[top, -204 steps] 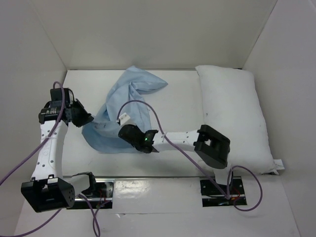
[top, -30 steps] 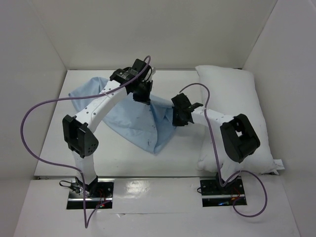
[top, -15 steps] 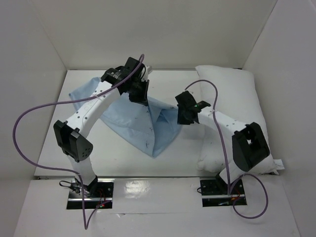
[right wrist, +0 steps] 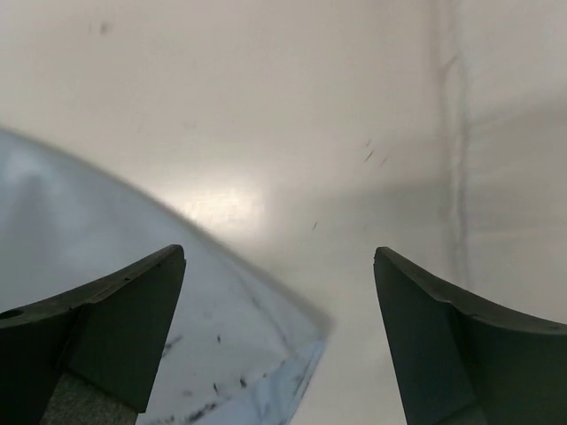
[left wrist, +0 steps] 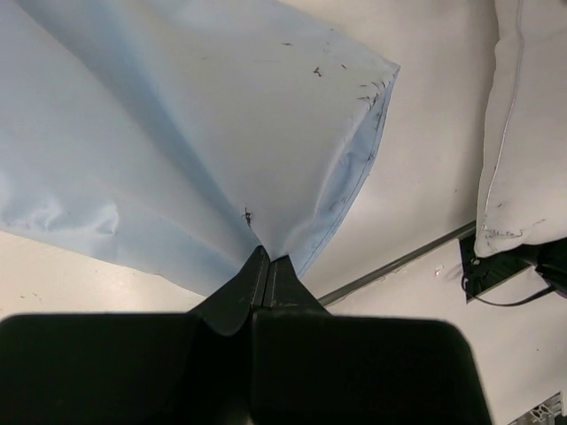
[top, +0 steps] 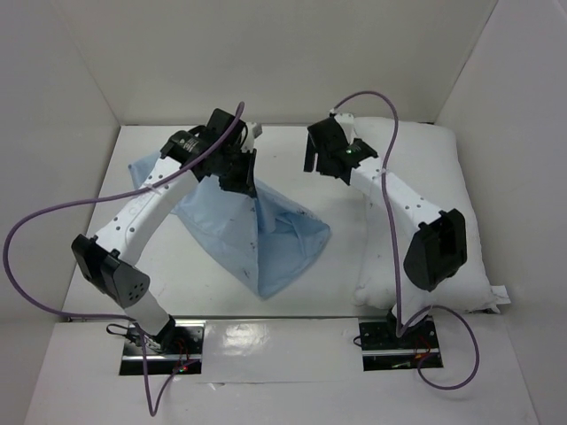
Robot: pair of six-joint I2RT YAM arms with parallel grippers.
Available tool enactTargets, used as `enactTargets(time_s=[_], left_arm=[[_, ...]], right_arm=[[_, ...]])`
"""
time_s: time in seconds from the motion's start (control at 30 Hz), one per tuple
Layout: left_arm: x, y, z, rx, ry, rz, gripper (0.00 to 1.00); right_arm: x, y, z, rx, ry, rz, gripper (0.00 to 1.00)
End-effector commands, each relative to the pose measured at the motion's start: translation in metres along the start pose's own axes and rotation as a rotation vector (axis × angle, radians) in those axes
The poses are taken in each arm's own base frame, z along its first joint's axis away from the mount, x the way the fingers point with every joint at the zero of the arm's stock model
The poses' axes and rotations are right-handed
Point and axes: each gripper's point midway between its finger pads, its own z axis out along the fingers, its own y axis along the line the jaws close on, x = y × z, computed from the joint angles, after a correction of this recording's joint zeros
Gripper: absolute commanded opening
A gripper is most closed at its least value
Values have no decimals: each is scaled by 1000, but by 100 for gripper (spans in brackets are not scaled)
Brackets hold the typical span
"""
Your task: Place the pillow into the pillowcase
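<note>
With only the left gripper (left wrist: 268, 258) pinching the thin light blue cloth pillowcase (top: 266, 235) in the middle and the right gripper (right wrist: 279, 255) wide open and empty, it could slip or flop shut before the plump white stuffed pillow (top: 425, 186) on the right goes in.

one pillow (top: 454, 168), one pillowcase (top: 275, 243), two robot arms (top: 142, 208) (top: 400, 197), one table (top: 208, 276).

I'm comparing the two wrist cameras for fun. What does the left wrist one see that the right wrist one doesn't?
Only left wrist: the left claw pinched shut on the pillowcase, plus the pillow and its seamed edge. Only right wrist: the right claw wide open, holding nothing. Both: blue pillowcase over the white table.
</note>
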Motion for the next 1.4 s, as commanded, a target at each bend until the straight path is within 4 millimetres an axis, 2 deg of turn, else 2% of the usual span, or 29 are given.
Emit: enactTargets(time_s=[0.0, 0.03, 0.1, 0.13, 0.17, 0.23, 0.3, 0.37, 0.4, 0.43, 0.47, 0.5, 0.6, 0.73, 0.77, 0.8, 0.87, 0.9, 0.93, 1.0, 1.03, 1.1, 1.13, 1.2, 1.23, 1.27, 1.3, 1.33, 1.37], left_arm=[[-15, 5, 9, -6, -36, -17, 0], [-20, 2, 10, 7, -46, -15, 0], [-22, 5, 15, 39, -26, -16, 0], [-23, 3, 17, 50, -21, -4, 0], [-23, 3, 17, 50, -21, -4, 0], [-19, 10, 15, 20, -23, 5, 0], [-3, 20, 19, -9, 10, 7, 0], [20, 30, 20, -30, 59, -10, 0], [29, 31, 21, -20, 80, -14, 0], [38, 33, 21, -26, 97, -26, 0], [57, 37, 27, -28, 146, -45, 0], [62, 38, 27, -28, 144, -57, 0], [84, 45, 42, -44, 179, -114, 0], [84, 58, 51, -85, 152, -168, 0], [81, 57, 52, -81, 137, -175, 0], [78, 68, 53, -106, 125, -193, 0], [76, 78, 55, -132, 121, -226, 0], [74, 93, 58, -153, 116, -263, 0], [68, 104, 57, -181, 90, -277, 0], [63, 121, 59, -210, 70, -315, 0], [57, 141, 63, -242, 51, -355, 0], [49, 165, 65, -293, 26, -419, 0], [46, 186, 66, -332, 15, -469, 0], [26, 214, 60, -423, -59, -523, 0], [20, 231, 62, -464, -75, -553, 0], [15, 243, 59, -515, -95, -557, 0], [-5, 245, 54, -518, -136, -542, 0], [-13, 246, 55, -517, -143, -522, 0], [-16, 250, 61, -521, -121, -510, 0]], right_arm=[[-46, -50, -9, 267, -94, -70, 95], [-53, -42, -11, 239, -91, -75, 95], [-50, -25, -4, 148, -65, -117, 95], [-45, -15, -2, 85, -52, -119, 95], [-31, 1, -2, -21, -9, -117, 95], [-30, 20, 2, -138, -12, -100, 95], [-6, 49, 6, -303, 74, -118, 94], [31, 72, 10, -449, 211, -143, 94], [56, 76, 21, -441, 281, -166, 93], [72, 78, 25, -432, 319, -166, 93], [88, 77, 29, -423, 353, -181, 93], [110, 71, 36, -393, 397, -183, 93], [145, 82, 40, -429, 449, -205, 93], [162, 100, 51, -450, 451, -224, 85], [164, 102, 53, -458, 455, -223, 78], [166, 107, 52, -465, 455, -231, 73], [169, 117, 57, -486, 450, -237, 54], [166, 126, 55, -522, 453, -231, 36], [172, 133, 60, -528, 459, -243, 27], [172, 140, 69, -528, 459, -243, 11], [174, 155, 76, -547, 460, -249, 0], [170, 171, 87, -576, 456, -244, 0], [159, 191, 99, -610, 426, -236, 0], [146, 214, 110, -645, 395, -202, 0], [128, 240, 119, -700, 348, -192, 0], [117, 252, 124, -717, 319, -178, 0], [106, 265, 125, -751, 291, -172, 0], [88, 284, 127, -797, 237, -164, 1], [77, 293, 124, -830, 206, -150, 13]])
